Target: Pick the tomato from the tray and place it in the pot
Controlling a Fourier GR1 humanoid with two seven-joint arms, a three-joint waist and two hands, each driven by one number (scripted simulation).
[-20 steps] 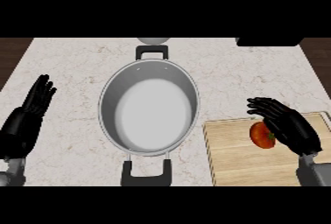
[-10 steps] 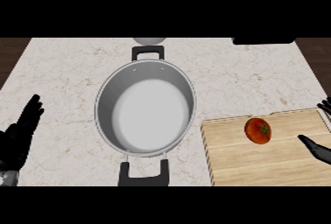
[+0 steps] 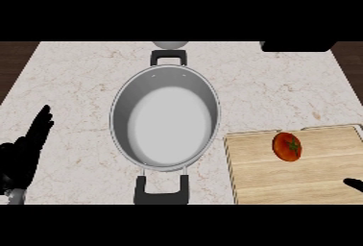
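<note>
A red tomato (image 3: 287,146) with a green stem spot lies on the wooden tray (image 3: 312,185) at the lower right, with nothing touching it. The large grey oval pot (image 3: 166,117) with black handles stands in the middle of the counter, just left of the tray, and holds nothing. My left hand (image 3: 25,156) rests open at the lower left edge, fingers straight and pointing up, well apart from the pot. Only a small tip of my right hand (image 3: 353,184) shows at the right edge, over the tray and below right of the tomato.
A black object (image 3: 297,45) sits at the counter's far right corner. A pale round thing (image 3: 170,43) peeks in just behind the pot's far handle. The marble top gives way to dark wood at the far left and right.
My right hand has drawn back from over the tomato, down and to the right, almost out of view. The tomato now lies uncovered. My left hand has sunk lower at the left edge.
</note>
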